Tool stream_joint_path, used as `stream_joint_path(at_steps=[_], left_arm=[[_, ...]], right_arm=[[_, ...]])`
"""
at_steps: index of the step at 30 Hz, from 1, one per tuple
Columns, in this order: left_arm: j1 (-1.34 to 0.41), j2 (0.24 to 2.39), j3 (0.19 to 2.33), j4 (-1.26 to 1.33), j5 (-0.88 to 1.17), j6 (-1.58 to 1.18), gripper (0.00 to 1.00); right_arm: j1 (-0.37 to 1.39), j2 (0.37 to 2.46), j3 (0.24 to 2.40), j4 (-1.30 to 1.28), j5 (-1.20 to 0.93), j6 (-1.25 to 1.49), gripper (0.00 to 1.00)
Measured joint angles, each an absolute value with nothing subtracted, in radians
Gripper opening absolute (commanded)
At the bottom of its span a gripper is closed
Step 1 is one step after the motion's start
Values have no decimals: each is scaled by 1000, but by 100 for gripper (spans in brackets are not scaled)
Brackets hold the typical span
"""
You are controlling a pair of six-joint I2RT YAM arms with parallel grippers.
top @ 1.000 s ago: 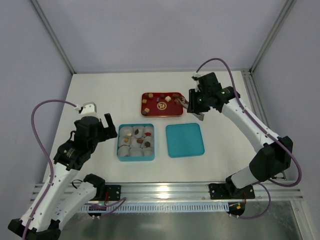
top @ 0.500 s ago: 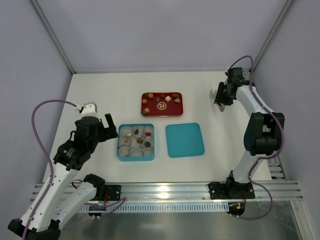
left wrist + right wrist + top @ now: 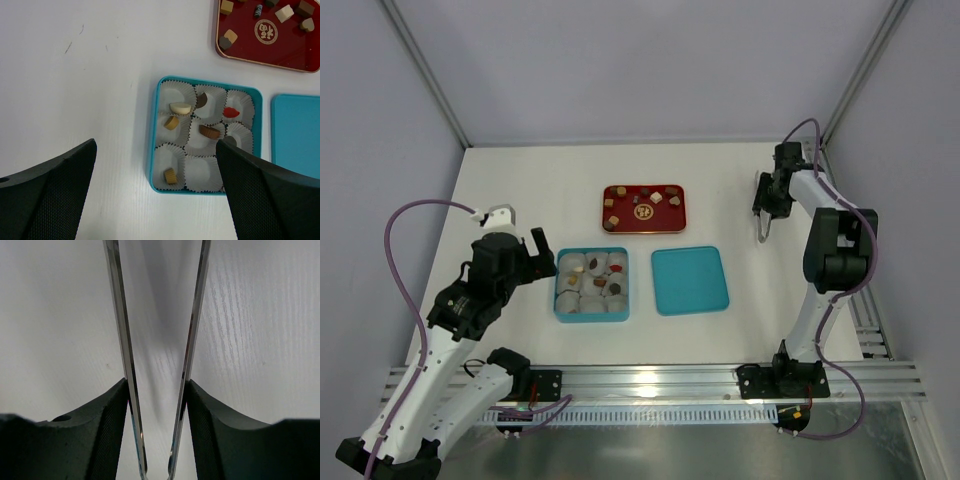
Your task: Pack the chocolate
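A teal box of paper cups sits mid-table, its lid just to its right and a red tray behind both. Chocolate lies loose on the tray, and a few pieces sit in the cups. The left gripper hangs wide open over the box's left edge, holding nothing. The right gripper grips tweezers, blades apart, over bare table well right of the tray, away from any chocolate
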State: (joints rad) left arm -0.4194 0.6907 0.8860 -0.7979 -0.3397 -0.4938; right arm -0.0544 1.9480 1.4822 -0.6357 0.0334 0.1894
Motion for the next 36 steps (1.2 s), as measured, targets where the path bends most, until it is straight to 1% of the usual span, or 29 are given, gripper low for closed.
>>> stream_joint_path(at_steps=[6,11,12,19,21,24,31,35,36], left_arm=[[-419,691,886,-798,-339,-493,100],[-419,690,886,-798,-339,-494,100],[-419,690,886,-798,-339,-494,100],[-419,690,886,-798,-339,-493,100],[-419,690,886,-798,-339,-494,100],[-419,690,886,-798,-339,-494,100],[-419,694,886,-797,-328,-492,100],[-419,693,886,-793,-293,-489,100],[-419,694,886,-788,-278,-489,97]], right_arm=[[-55,2014,1486,-638,34,180,55],[-55,2034,1491,-656,33,176,64],[-54,2034,1493,-659,32,175,68],[-54,2034,1508,-673,29,167,74],[-55,2034,1513,-680,29,165,78],[-54,2034,1515,-683,31,164,80],[-54,2030,1516,-701,49,172,81],[-54,1954,1477,-706,46,192,81],[-54,1917,1462,-705,41,197,81]])
